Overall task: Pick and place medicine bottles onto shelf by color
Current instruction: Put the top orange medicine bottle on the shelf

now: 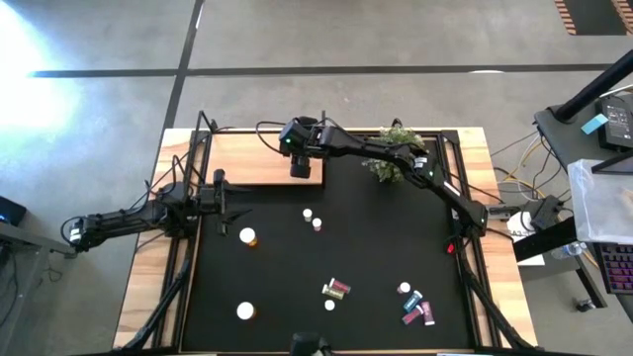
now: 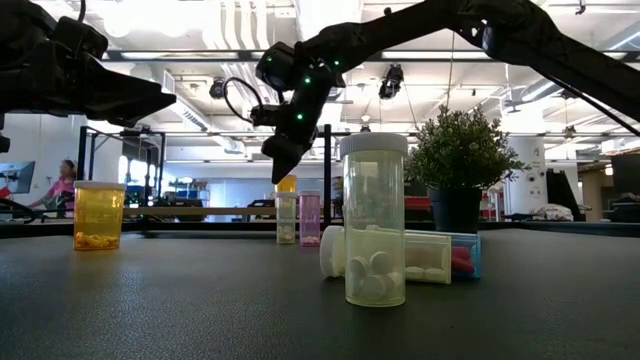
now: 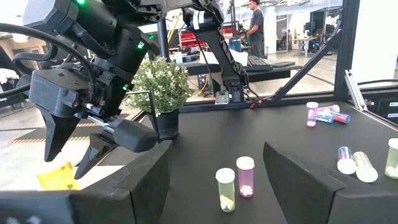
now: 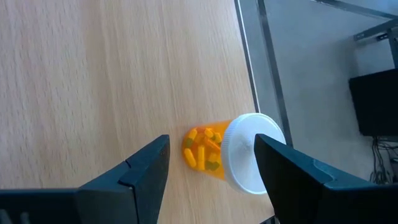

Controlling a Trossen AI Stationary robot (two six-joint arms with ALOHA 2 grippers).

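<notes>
Right gripper [image 4: 211,165], dark angular fingers parted, empty, above a translucent orange, white-capped cylindrical bottle [image 4: 227,152] on smooth light-wood shelf [image 4: 112,74].

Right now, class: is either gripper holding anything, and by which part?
Nothing is held. The right gripper hangs open above an orange bottle on the shelf; the left gripper is open and empty.
</notes>
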